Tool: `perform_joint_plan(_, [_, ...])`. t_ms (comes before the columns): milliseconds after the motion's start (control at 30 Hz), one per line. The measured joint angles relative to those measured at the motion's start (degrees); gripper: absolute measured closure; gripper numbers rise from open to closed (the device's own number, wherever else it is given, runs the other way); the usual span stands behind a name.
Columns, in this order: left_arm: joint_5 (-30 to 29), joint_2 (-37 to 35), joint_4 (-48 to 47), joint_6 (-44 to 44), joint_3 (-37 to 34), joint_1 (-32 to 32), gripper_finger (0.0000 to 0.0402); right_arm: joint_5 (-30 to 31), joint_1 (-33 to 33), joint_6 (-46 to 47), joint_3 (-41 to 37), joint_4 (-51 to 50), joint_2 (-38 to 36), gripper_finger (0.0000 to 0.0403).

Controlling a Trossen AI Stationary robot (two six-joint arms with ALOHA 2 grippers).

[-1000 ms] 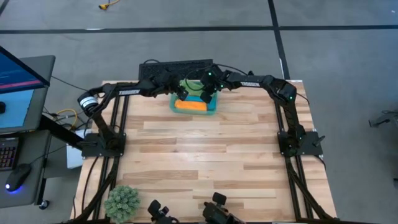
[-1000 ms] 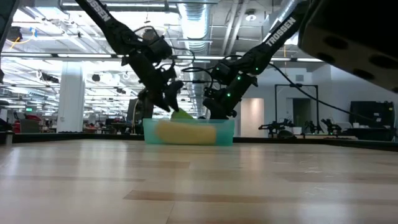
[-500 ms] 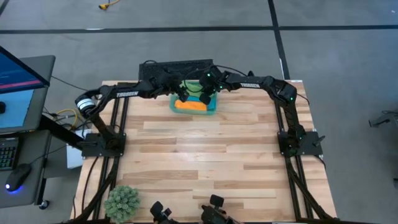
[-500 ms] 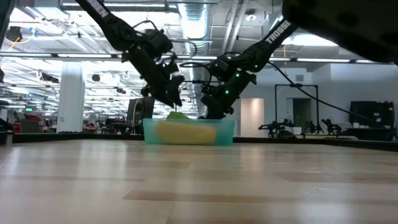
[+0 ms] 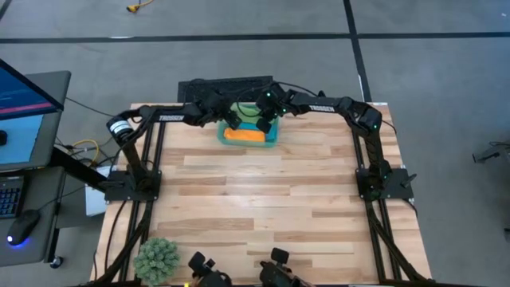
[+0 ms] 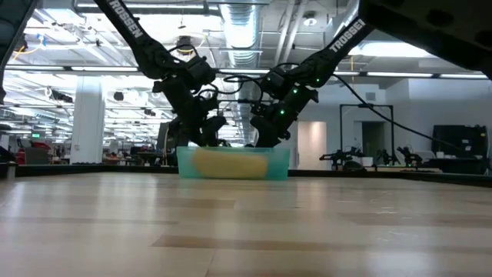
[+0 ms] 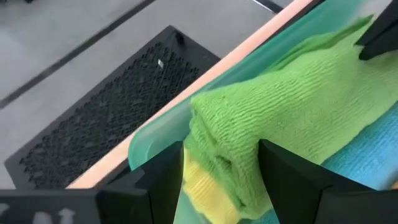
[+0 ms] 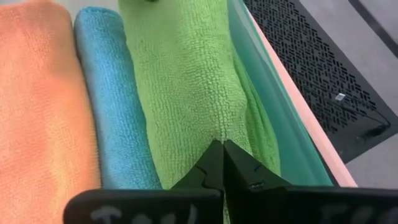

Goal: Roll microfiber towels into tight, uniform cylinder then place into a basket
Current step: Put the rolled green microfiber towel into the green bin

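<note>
The teal basket (image 5: 276, 142) stands at the table's far edge and holds rolled towels side by side: orange (image 8: 37, 93), blue (image 8: 106, 93) and green (image 8: 180, 81), the green one along the far wall (image 8: 267, 106). A yellow towel (image 7: 202, 186) shows under the green roll's end. My left gripper (image 7: 221, 152) reaches into the basket's left end and is open around the green towel (image 7: 292, 99). My right gripper (image 8: 222, 144) is shut, its tips on the same roll toward the basket's right end. In the low view both grippers (image 6: 206, 137) (image 6: 263, 138) dip behind the basket's wall (image 6: 233, 163). My left gripper has the green roll's left end (image 7: 217, 134) between its two fingers, which stand wide apart on either side of it. The fingers slant down from the left and lie along the roll. The roll lies in the basket, partly on the yellow towel. My right gripper rests its shut fingertips on the top of the green roll (image 8: 211, 127), next to the basket's far wall. It slants down from the right. Whether a fold is caught between the tips cannot be seen. The roll lies in the basket.
A black grated rectangle (image 5: 227, 86) lies just beyond the table's far edge, behind the basket. A small green plant (image 5: 156, 259) stands at the near left corner. Bare wood (image 5: 255, 199) stretches from the basket to the near edge.
My left gripper has gone down into the basket with the green towel's end. That end stood above the basket's rim in the low view and now lies below it. My right gripper has kept its place.
</note>
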Motion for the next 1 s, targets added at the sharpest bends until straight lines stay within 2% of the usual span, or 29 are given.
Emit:
perform_joint_plan(267, [3.9,2.3,-1.7,-1.8,0.2,1.0,0.0203,0.0,0.2,0.4,0.0,-0.3,0.0,0.0388])
perform_joint_plan(467, [2.3,3.2,-2.3,-1.8,0.3,0.5,0.0203,0.0,0.2,0.4,0.0,-0.7,0.0,0.0383])
perform_joint_plan(733, [3.8,0.8,-2.7,-1.4,-0.1,-1.3,0.0203,0.0,-0.2,-0.1,0.0,-0.7,-0.7,0.0382])
perform_joint_plan(1000, [3.8,-4.1,-3.9,-0.3,-0.1,-3.0,0.0203,0.0,-0.3,-1.1,0.0,-1.5,-4.9,0.0377])
